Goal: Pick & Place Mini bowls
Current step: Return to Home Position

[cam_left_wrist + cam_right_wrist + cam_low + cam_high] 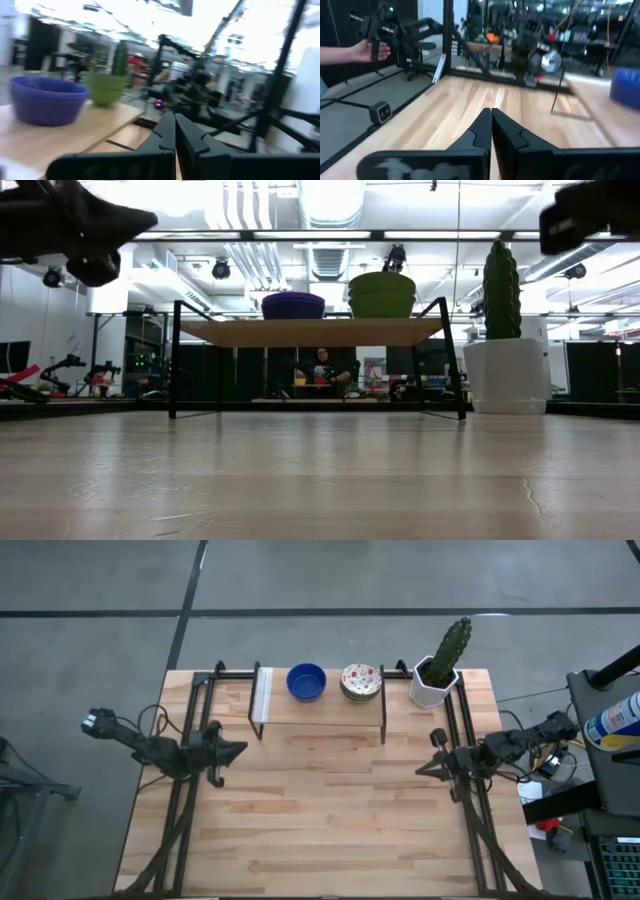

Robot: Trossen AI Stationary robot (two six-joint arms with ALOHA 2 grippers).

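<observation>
The left gripper (238,750) has its two fingers pressed together and holds nothing. It hangs just in front of the left front corner of the shelf (320,712), close to it. The right gripper (421,769) is pressed together and empty too. It is in front of the shelf and a bit past its right end.

The bowls are all up on the shelf. The blue bowls (306,681) sit in one pile near its middle. The white bowls (361,680), with little red and green flowers, sit in a pile just beside them, toward the shelf's right end. From above only the top bowl of each pile shows, so I cannot count them.

I think the job is nearly done, so the danger now is a bump. If the left arm swings wide going home, it could knock a thin black leg (174,360) of the shelf. The shelf looks light, just a flat wood board on skinny metal legs. The bowls look smooth, round and shiny, so a shaken pile could slide or topple.

Past the shelf's right end stands a tall, bumpy green cactus (450,648) in a white pot (432,690) with flat sides. The right arm could tip it. The table (330,830) is made of pale wood planks.
</observation>
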